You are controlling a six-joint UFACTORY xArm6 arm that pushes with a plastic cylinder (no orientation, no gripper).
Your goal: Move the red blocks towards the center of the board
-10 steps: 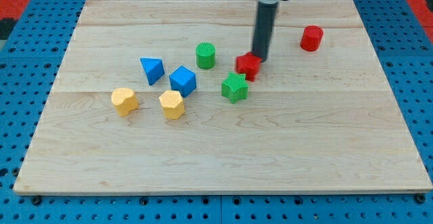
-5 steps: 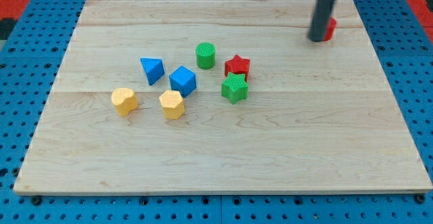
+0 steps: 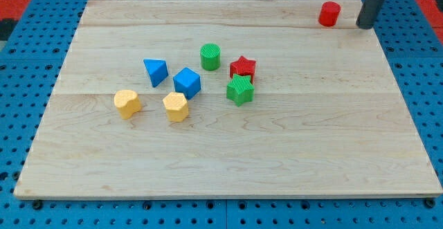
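A red star block (image 3: 243,68) sits near the board's middle, touching the green star block (image 3: 240,90) below it. A red cylinder (image 3: 329,14) stands near the board's top right corner. My tip (image 3: 364,25) is at the top right, just right of the red cylinder, with a small gap between them.
A green cylinder (image 3: 210,56) stands left of the red star. A blue triangular block (image 3: 156,71) and a blue cube (image 3: 187,82) lie left of centre. Two yellow blocks (image 3: 127,103) (image 3: 176,106) sit below them. The wooden board (image 3: 228,153) lies on a blue pegboard.
My tip left the red star and swept to the top right, passing the red cylinder to its right side. The red cylinder has shifted upward toward the top edge.
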